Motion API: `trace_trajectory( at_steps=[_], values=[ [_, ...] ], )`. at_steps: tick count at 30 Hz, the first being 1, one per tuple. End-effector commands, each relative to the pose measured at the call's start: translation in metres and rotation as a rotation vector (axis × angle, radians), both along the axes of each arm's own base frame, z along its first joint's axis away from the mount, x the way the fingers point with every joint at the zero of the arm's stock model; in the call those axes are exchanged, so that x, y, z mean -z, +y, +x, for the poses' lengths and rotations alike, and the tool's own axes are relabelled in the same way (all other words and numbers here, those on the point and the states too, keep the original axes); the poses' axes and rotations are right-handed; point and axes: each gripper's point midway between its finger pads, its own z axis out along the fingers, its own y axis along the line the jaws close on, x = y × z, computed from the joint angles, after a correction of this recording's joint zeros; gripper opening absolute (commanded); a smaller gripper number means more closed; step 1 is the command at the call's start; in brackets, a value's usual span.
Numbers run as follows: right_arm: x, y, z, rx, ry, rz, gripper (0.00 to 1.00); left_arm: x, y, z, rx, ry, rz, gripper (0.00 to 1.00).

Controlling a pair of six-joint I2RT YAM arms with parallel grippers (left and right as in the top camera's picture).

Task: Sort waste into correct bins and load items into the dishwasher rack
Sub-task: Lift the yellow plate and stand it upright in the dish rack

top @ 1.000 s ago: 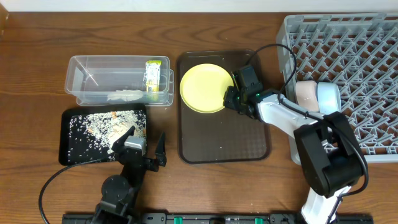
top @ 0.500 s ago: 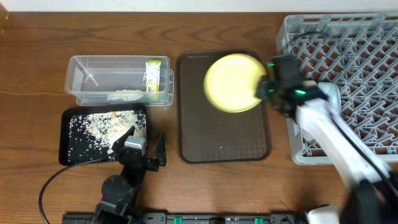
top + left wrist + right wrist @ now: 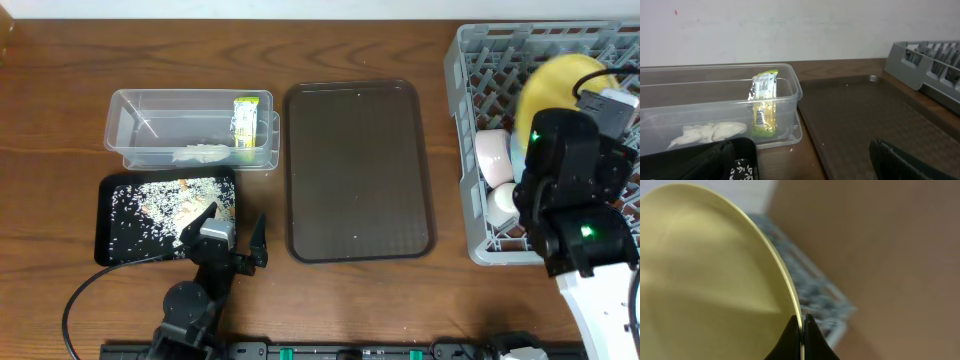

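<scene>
At the table's front edge the left gripper (image 3: 237, 216) rests with its jaws spread wide and nothing between them. In the left wrist view its two dark fingers (image 3: 912, 162) sit at the bottom corners with open air between.

Just beyond it on the left lies the flat black tray (image 3: 104, 235), scattered with pale food crumbs (image 3: 160, 205). Behind that stands the clear plastic tub (image 3: 118, 150). The green-and-yellow snack wrapper (image 3: 764, 102) stands propped against its right end wall, and the crumpled whitish paper (image 3: 707, 132) lies on its floor. The wrapper carries a small block of dark print, too small to read.

Right of the tub lies the dark brown serving tray (image 3: 360, 170).

On the right sits the grey dishwasher rack (image 3: 468, 60). A pinkish-white bowl (image 3: 492, 152) stands on edge in it near the left wall. The right gripper (image 3: 801, 322) is pinched tight on the rim of the round yellow plate (image 3: 555, 85), holding it on a tilt over the far part of the rack. Whether the plate touches the pegs cannot be told; the wrist view is blurred.
</scene>
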Motion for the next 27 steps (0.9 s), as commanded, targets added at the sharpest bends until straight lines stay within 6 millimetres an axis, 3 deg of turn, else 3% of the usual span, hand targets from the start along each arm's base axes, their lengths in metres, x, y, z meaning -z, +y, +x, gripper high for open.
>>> trace_trajectory(
  at_steps=[1, 8, 15, 21, 27],
  values=[
    [-0.001, -0.03, -0.012, 0.175, 0.103, -0.137, 0.01, 0.018, 0.002, 0.001, -0.008, 0.037, 0.023, 0.88],
    [0.036, -0.069, 0.02, 0.271, 0.285, -0.196, 0.01, 0.018, 0.002, 0.001, -0.009, 0.037, 0.023, 0.88],
    [0.073, -0.09, 0.042, 0.297, 0.468, -0.252, 0.01, 0.018, 0.002, 0.001, -0.008, 0.037, 0.023, 0.88],
    [0.094, -0.068, 0.065, 0.184, 0.495, -0.235, 0.01, 0.018, 0.002, 0.001, -0.008, 0.037, 0.023, 0.88],
    [0.102, -0.025, 0.095, -0.026, 0.506, -0.233, 0.08, 0.018, 0.002, 0.001, -0.008, 0.037, 0.023, 0.88]
  ],
)
